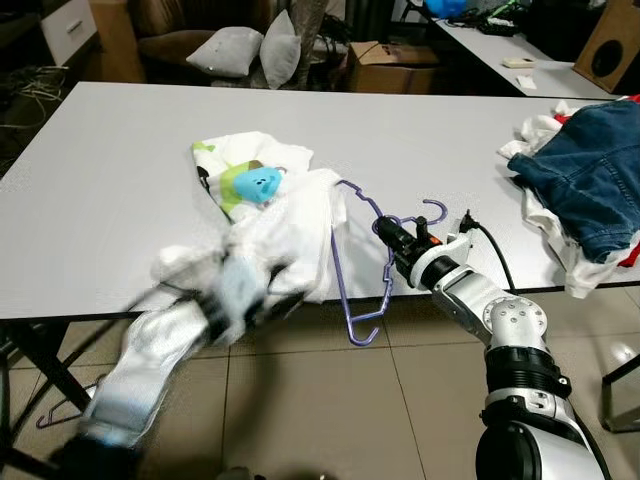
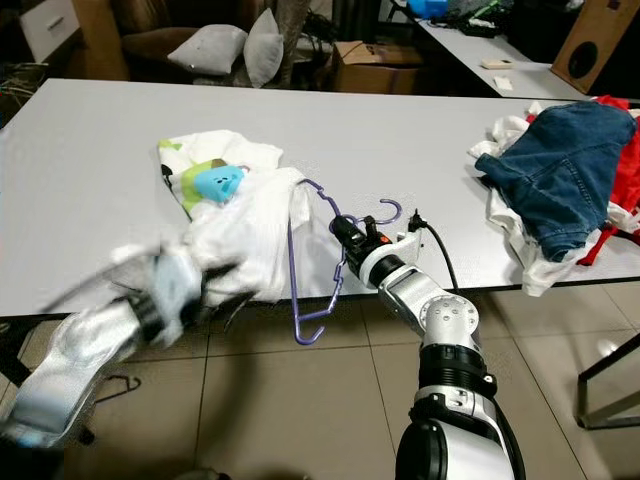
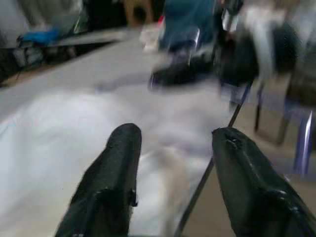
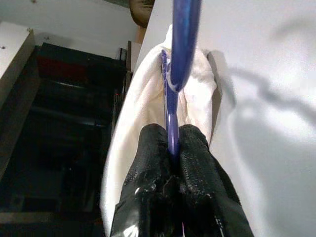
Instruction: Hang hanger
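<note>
No writing or brand can be read anywhere; the only print is a blue cartoon figure on a green patch of the white shirt (image 1: 270, 215).

The right gripper (image 1: 385, 230) is clenched on the purple hanger (image 1: 352, 262); the right wrist view shows its fingers (image 4: 197, 170) pressed together with the hanger's bar between them. The right arm reaches up from below the table's front edge, forearm angled up and toward the robot's left, wrist just above the edge. The hanger is held up at the shirt, its lower end hanging over the front edge above the tiled floor, its hook (image 1: 436, 212) just behind the gripper.

The left gripper (image 3: 173, 148) is released, its fingers (image 3: 121, 163) spread apart over the white cloth. The left arm is heavily blurred, stretched up from the lower left to the shirt's near edge.

Jeans (image 1: 590, 170) lie on a pile of clothes at the table's right end, well apart. Another hanger (image 1: 60, 410) lies on the floor under the table.
</note>
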Tool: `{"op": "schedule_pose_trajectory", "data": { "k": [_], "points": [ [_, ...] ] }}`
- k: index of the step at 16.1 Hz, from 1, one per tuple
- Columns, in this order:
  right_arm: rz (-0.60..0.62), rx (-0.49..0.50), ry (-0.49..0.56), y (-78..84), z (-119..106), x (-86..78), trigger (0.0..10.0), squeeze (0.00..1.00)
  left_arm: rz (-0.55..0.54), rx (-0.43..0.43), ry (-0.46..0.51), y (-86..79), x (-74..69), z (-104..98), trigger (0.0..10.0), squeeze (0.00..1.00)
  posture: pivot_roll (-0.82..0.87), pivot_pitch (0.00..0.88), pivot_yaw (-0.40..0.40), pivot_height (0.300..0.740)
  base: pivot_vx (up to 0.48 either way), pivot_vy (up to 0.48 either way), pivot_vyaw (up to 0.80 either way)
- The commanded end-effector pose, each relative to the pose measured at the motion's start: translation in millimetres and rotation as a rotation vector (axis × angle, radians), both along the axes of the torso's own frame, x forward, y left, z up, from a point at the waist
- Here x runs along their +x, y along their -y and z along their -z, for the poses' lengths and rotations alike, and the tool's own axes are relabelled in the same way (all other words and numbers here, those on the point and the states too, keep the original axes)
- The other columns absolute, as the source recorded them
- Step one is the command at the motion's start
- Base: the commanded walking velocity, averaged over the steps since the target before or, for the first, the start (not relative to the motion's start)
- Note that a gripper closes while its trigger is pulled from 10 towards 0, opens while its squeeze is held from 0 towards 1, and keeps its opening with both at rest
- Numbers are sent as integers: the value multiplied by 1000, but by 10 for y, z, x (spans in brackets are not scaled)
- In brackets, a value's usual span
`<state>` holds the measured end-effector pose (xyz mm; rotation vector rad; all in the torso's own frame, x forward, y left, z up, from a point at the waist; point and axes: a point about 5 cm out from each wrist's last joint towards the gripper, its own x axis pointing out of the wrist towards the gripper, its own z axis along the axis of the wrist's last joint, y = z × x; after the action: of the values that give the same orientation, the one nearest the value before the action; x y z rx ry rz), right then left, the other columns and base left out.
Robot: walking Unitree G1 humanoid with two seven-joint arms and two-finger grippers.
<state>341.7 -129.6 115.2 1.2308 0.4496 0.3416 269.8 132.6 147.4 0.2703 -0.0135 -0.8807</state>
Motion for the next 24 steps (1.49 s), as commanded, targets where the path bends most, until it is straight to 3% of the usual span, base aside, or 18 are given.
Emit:
{"op": "schedule_pose_trajectory", "data": {
  "k": [1, 2, 3, 5, 8, 9, 12, 13, 18, 23, 24],
  "points": [
    [15, -19, 21, 72, -37, -4, 10000, 0, -18, -32, -43, -12, 6, -1, 10000, 1000, 18, 0, -72, 740, 0, 0, 0],
    [14, -20, 24, 69, -37, -8, 10000, 0, -32, -41, -83, 51, 30, 23, 10000, 937, 21, 0, -74, 740, 0, 0, 0],
    [12, -22, 26, 67, -37, -12, 10000, 0, -42, 6, -88, 156, 80, 85, 10000, 0, 17, 0, -71, 740, 0, 0, 0],
    [11, -25, 27, 78, -39, -15, 10000, 0, -16, 100, -59, 226, 104, 129, 10000, 0, 14, 0, -70, 740, 0, 0, 0],
    [16, -25, 26, 95, -40, -24, 10000, 0, -80, 100, -82, 219, 163, 105, 10000, 0, 7, 0, -64, 740, 0, 0, 0],
    [19, -24, 26, 100, -39, -28, 10000, 0, -71, 3, -140, 244, 142, 83, 10000, 0, 5, 0, -61, 740, 0, 0, 0],
    [19, -25, 27, 100, -40, -32, 10000, 0, -63, -121, -216, 250, 112, 59, 10000, 0, 3, 0, -60, 740, 0, 0, 0],
    [18, -25, 28, 100, -42, -31, 10000, 0, -62, -38, -209, 234, 102, 119, 10000, 0, 3, 0, -62, 740, 0, 0, 0],
    [19, -17, 32, 97, -62, -23, 10000, 0, -121, 158, -167, 189, 126, 245, 10000, 0, 2, 0, -62, 740, 0, 0, 0],
    [17, -7, 41, 79, -79, -18, 10000, 0, -202, 176, -191, 202, 182, 311, 10000, 0, 1, 0, -62, 740, 0, 0, 0],
    [18, -6, 41, 76, -82, -14, 10000, 0, -230, 185, -196, 190, 200, 330, 8863, 0, 2, 0, -62, 740, 0, 0, 0]
  ]
}}
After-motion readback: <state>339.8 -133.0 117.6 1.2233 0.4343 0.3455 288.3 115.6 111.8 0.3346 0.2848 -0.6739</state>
